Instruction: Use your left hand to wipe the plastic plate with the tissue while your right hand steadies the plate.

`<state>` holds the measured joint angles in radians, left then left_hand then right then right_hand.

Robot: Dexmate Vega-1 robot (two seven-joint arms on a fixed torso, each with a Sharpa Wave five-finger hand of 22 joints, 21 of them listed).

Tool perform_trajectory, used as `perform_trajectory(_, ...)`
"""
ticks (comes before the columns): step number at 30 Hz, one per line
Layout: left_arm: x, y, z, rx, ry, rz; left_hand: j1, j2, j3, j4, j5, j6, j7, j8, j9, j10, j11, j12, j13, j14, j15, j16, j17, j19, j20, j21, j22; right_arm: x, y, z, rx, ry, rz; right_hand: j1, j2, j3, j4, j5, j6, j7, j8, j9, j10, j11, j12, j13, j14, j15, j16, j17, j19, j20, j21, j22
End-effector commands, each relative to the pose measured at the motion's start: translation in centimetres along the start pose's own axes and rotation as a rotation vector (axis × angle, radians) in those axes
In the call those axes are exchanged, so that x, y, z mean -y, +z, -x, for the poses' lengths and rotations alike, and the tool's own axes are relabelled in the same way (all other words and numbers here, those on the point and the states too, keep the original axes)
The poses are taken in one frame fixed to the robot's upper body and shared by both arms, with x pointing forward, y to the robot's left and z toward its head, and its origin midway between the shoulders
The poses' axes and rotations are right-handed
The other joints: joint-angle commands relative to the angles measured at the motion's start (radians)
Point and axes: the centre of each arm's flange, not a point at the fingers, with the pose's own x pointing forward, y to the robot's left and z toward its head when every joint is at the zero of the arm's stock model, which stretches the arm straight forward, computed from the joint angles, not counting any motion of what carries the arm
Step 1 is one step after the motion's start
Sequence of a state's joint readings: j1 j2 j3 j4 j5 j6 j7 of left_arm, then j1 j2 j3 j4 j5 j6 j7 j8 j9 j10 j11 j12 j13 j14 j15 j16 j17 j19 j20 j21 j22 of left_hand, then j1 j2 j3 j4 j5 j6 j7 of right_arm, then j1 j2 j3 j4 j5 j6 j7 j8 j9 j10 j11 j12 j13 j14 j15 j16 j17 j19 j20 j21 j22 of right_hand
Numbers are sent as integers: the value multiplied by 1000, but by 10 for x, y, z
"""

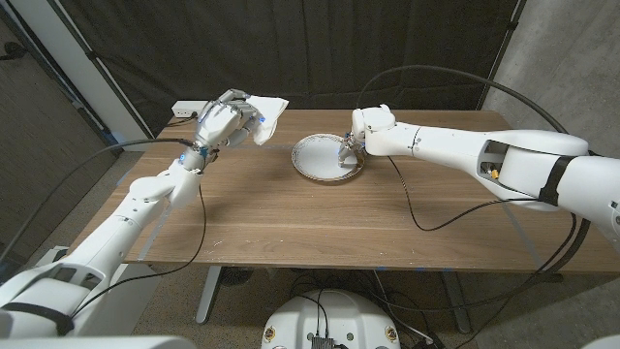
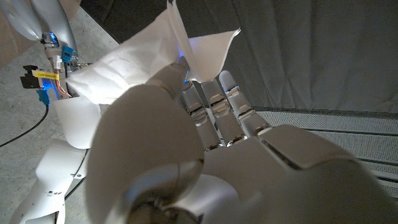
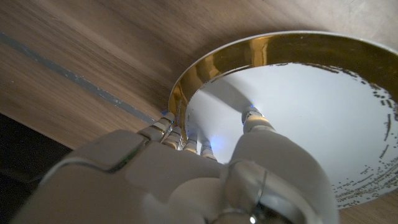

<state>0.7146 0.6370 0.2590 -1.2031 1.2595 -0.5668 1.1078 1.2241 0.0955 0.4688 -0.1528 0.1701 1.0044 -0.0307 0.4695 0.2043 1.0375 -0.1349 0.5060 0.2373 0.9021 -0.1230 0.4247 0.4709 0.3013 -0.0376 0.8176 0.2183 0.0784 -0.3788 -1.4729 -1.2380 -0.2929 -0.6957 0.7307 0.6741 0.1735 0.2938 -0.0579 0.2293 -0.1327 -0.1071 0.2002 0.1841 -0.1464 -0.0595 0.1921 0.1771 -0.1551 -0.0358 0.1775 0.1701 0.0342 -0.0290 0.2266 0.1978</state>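
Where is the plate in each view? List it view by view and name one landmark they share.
Head view: the plate lies on the table at centre, the right robot hand at its right rim.
Left wrist view: no plate; the left robot hand holds the tissue.
Right wrist view: the plate lies just beyond the fingers.
Shared landmark: the plate's gold rim, in head and right wrist views.

Wooden table (image 1: 320, 218), plank grain top, white plate (image 1: 325, 158) with gold rim lying toward far edge, black cable (image 1: 426, 225) trailing across right side, white power strip (image 1: 187, 110) at far left corner
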Motion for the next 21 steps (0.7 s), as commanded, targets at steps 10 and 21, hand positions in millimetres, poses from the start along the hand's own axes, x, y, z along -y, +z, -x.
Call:
perform_trajectory(10, 54, 15, -67, 104, -165, -61, 10, 6, -12, 4, 7, 26, 16, -5, 2, 60, -58, 8, 93, 9, -118, -19, 9, -13, -4, 13, -1, -3, 2, 6, -4, 2, 13, -7, 1, -6, 2, 6, 12, 1, 6, 5, 0, 2, 3, 3, -4, -16, 1, 1, -4, -83, 4, 4)
perform_trajectory(21, 86, 27, -81, 137, -236, -58, 13, 6, -19, 7, 8, 30, 13, -6, 1, 53, -57, 1, 91, 9, -118, -30, 14, -18, -7, 22, -3, -5, 1, 9, -5, 10, 8, -5, 2, -7, 1, 7, 15, 1, 6, 5, 0, 1, 3, 3, -5, -16, 1, 1, -5, -83, 3, 4)
